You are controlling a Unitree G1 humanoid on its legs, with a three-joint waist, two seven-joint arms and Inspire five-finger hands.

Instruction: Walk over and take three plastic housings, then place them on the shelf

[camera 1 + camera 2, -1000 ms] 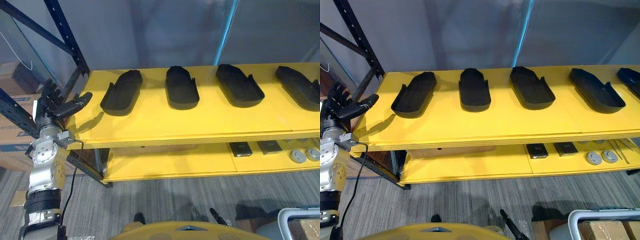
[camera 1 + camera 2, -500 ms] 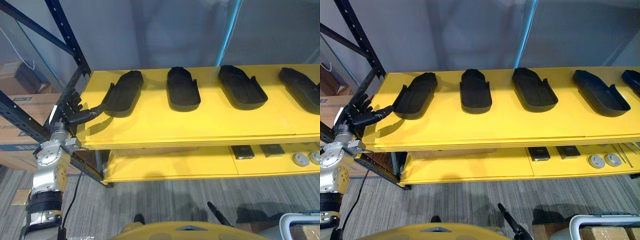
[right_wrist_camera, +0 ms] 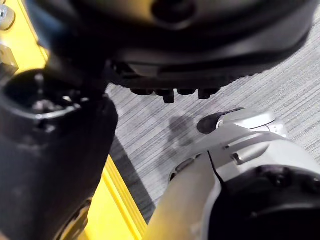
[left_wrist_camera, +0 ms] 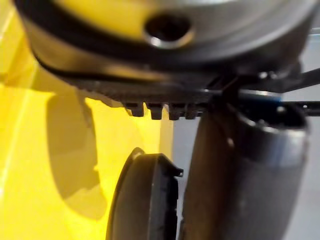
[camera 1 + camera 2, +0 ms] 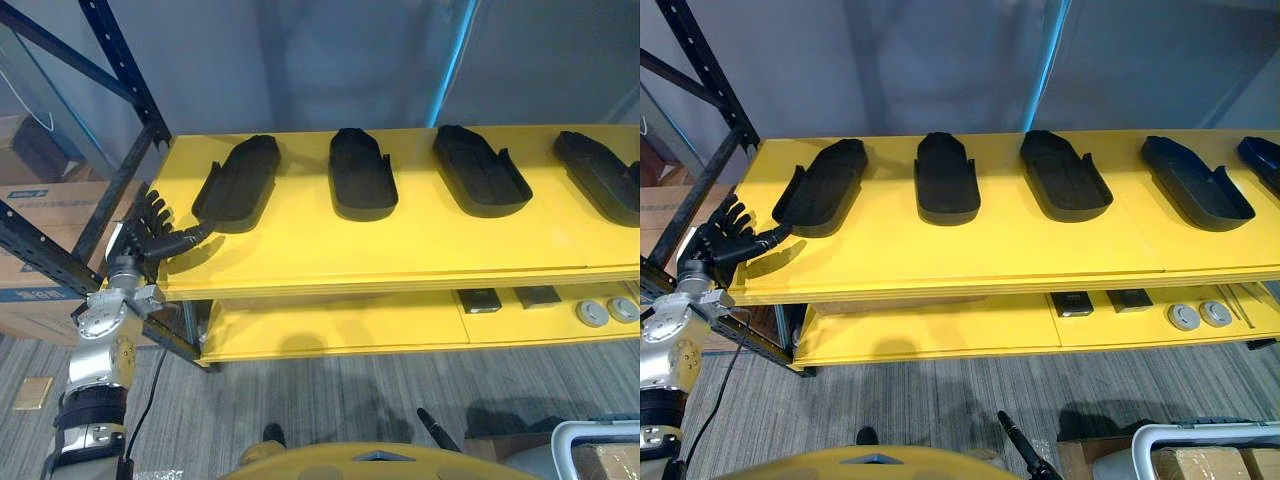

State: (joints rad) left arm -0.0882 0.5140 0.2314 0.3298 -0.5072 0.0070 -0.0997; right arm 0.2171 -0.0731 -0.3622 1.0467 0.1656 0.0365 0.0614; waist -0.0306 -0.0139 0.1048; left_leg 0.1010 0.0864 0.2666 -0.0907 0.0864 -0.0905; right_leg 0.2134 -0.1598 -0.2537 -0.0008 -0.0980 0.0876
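Several black plastic housings lie in a row on the yellow top shelf. The leftmost housing is at the shelf's left end, with others to its right. My left hand is open at the shelf's front left corner, fingers spread. Its thumb reaches to the near end of the leftmost housing, and I cannot tell whether they touch. My right hand hangs open over the grey floor, holding nothing.
A dark blue rack upright rises at the shelf's left end, with cardboard boxes behind it. The lower shelf holds small dark boxes and round silver discs. A grey bin stands on the floor at lower right.
My left hand has come down from beside the rack upright to the shelf's front left corner, its thumb now by the leftmost housing's near end. The camera has shifted slightly.
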